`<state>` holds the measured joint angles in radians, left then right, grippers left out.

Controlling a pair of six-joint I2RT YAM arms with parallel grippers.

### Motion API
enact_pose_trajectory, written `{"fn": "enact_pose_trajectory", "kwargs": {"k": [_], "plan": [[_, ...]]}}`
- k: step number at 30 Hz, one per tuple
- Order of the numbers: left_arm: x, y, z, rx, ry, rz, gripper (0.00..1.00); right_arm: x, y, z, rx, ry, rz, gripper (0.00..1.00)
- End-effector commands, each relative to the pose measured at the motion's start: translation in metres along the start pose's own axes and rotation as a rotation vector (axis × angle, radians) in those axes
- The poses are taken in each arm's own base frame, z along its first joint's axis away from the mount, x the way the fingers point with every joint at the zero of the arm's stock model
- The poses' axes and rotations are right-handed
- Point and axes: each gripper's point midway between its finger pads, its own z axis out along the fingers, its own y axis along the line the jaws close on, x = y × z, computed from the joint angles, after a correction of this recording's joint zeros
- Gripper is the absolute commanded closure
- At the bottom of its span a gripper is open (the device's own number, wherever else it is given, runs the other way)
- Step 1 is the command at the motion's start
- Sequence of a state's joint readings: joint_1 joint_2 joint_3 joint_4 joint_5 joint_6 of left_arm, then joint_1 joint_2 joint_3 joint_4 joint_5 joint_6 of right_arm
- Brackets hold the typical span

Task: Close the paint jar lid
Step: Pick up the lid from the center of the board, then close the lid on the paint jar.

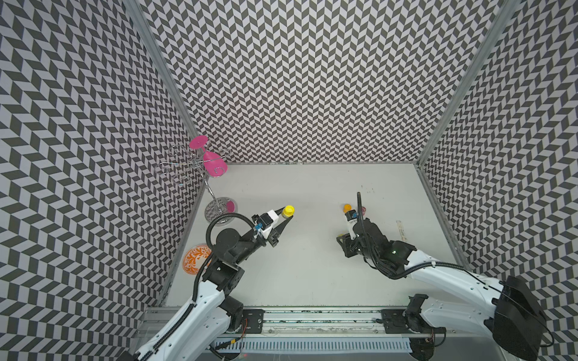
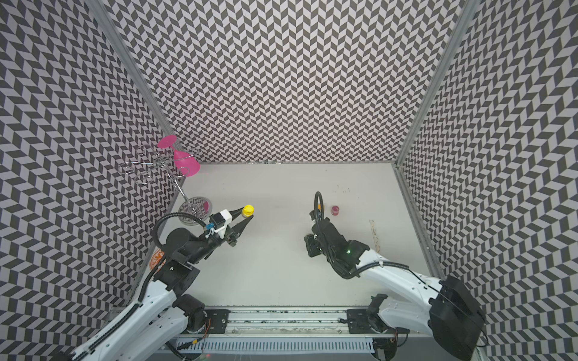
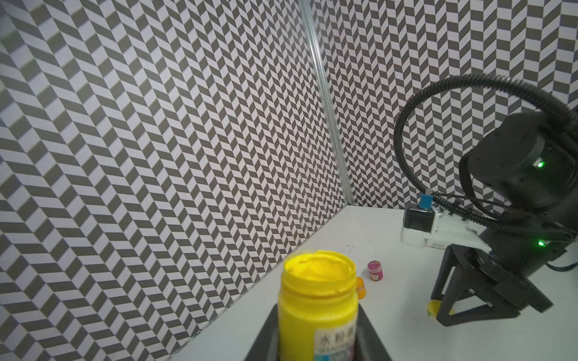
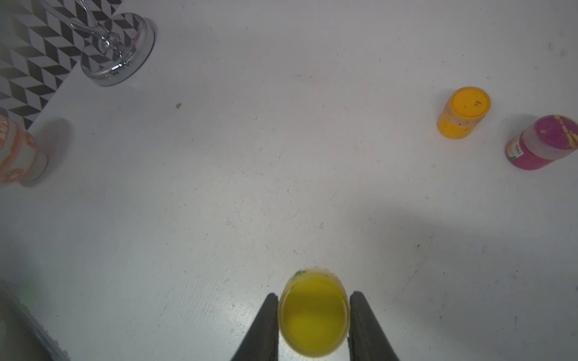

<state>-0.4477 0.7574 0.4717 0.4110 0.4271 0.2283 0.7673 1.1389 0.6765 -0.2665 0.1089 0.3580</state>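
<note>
One yellow jar [image 3: 316,309] (open), label [image 3: 336,340] 水粉, lid [image 4: 312,318] apart

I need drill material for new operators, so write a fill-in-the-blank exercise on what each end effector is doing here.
1. The left end effector grips an open ___ paint jar.
2. The right end effector holds the matching ___, not yet on the jar.
3. A ___ glass hangs upside down on the wire rack.

Missing words: yellow; lid; pink.
</note>
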Motion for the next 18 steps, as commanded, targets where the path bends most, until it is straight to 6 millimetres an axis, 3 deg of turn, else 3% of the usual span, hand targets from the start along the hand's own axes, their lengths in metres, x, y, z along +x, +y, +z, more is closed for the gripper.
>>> {"fn": "enact_pose_trajectory", "kwargs": {"k": [1, 5, 8, 12, 18], "plan": [[-0.033, 0.0, 0.017, 0.084, -0.11, -0.032, 0.7, -0.03, 0.001, -0.013, -0.044, -0.065, -0.029, 0.72], [-0.038, 0.002, 0.044, 0.153, -0.16, -0.028, 0.7, -0.065, -0.019, -0.027, -0.017, -0.135, -0.015, 0.72], [-0.03, -0.013, 0.053, 0.258, -0.197, 0.027, 0.7, -0.088, -0.022, -0.04, -0.026, -0.199, -0.025, 0.72], [-0.01, -0.034, 0.048, 0.356, -0.19, 0.08, 0.7, -0.105, -0.005, -0.053, -0.096, -0.226, -0.086, 0.71], [0.023, -0.046, 0.061, 0.363, -0.035, 0.183, 0.7, -0.114, 0.028, -0.073, -0.268, -0.29, -0.192, 0.71]]}}
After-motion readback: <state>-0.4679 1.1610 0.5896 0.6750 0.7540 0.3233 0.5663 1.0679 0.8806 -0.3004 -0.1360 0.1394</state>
